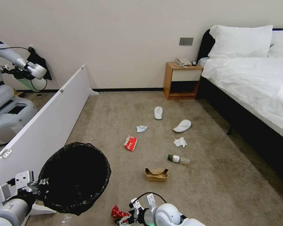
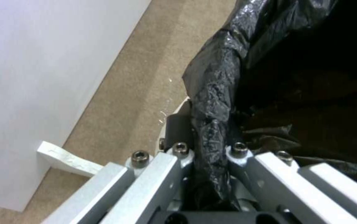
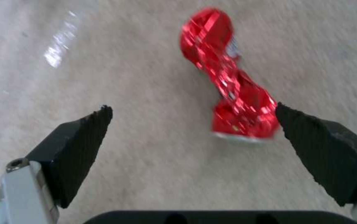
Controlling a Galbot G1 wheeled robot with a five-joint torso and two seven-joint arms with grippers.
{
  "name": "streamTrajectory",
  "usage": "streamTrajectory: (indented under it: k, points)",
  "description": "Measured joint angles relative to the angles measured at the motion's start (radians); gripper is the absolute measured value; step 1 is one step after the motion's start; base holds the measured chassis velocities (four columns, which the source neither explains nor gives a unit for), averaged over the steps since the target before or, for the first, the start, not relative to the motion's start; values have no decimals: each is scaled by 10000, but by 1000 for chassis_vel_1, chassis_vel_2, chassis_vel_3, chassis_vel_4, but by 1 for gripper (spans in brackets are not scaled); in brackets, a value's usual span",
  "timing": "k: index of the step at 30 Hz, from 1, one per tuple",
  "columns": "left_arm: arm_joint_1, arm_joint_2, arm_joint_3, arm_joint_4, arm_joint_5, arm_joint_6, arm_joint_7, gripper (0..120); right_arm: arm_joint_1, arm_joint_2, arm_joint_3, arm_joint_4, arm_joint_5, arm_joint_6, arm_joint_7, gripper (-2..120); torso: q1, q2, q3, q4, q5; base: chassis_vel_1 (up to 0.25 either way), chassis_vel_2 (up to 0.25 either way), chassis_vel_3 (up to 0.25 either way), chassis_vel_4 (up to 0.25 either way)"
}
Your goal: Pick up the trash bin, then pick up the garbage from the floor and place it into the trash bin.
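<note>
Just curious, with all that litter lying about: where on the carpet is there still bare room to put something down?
Bare carpet lies between the bottle and the bed, and between the white board and the red-and-white wrapper. The middle is crowded: slippers, tissues, cardboard scrap. Close in, the trash bin and crushed can sit.

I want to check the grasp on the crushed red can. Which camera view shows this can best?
The right wrist view: the crushed red can lies on the carpet, close to one pad, between the open pads of the right gripper. The head view shows it small at the lower edge, beside that gripper.
</note>
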Motion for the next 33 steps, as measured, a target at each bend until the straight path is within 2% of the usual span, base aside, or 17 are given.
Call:
streamTrajectory:
  k: [11, 33]
  points:
    - [8, -22, 7, 3, 13, 0, 12, 2, -116, 163, 319, 73, -617, -1058, 643, 100, 0, 0, 0, -1, 1, 0, 0, 0, 0]
    - [-33, 11, 25, 68, -27, 0, 38, 2, 718, 675, 256, -726, -1050, -1080, 379, 100, 0, 0, 0, 0, 0, 0, 0, 0, 0]
